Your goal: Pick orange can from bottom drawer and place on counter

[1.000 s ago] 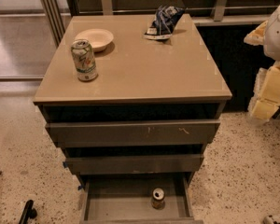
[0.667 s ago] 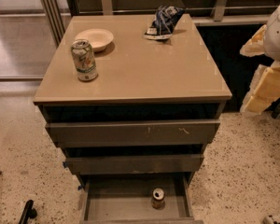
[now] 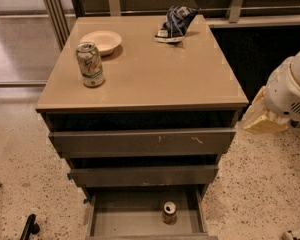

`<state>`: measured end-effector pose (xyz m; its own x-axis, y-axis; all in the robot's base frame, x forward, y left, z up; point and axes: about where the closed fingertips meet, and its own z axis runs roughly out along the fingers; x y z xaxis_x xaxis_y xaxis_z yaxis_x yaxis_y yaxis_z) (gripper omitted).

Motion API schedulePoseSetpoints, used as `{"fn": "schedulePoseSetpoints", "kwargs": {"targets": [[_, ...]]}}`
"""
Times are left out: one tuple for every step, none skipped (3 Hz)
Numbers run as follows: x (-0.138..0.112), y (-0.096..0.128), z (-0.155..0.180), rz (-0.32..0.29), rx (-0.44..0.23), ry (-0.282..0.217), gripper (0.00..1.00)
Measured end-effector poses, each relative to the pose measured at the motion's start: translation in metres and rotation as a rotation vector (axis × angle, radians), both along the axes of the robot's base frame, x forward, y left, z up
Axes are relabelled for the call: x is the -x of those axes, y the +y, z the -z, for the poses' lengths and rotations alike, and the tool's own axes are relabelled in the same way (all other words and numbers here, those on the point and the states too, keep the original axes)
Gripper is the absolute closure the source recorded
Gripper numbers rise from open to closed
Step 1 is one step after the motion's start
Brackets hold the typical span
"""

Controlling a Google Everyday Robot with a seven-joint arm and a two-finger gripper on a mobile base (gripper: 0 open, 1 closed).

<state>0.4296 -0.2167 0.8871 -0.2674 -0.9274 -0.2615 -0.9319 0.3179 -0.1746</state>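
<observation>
Speckled flooring [image 3: 270, 194] is surrounding the desk [image 3: 155, 69], whose open bottom drawer [image 3: 125, 215] is holding the orange can [image 3: 168, 212]. Our claw [image 3: 262, 120] is hanging at its right, touching nothing; we cannot tell its spread.

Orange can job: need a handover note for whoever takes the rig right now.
Gripper: off the cabinet's right side, roughly level with the top drawer, well away from the can.
Orange can: upright in the bottom drawer, right of middle.
Counter: holds a white-and-green can, a bowl and a crumpled bag.
Done: the bottom drawer is open.
Left: reach down into the drawer, grip the orange can, lift it out and set it on the counter.
</observation>
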Motion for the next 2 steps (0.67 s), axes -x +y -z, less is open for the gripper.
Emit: {"fn": "schedulePoseSetpoints", "kwargs": {"targets": [[0.007,0.000,0.066,0.019,-0.041,0.048,0.93],[0.016,-0.003,0.143,0.054,-0.096,0.082,1.00]]}}
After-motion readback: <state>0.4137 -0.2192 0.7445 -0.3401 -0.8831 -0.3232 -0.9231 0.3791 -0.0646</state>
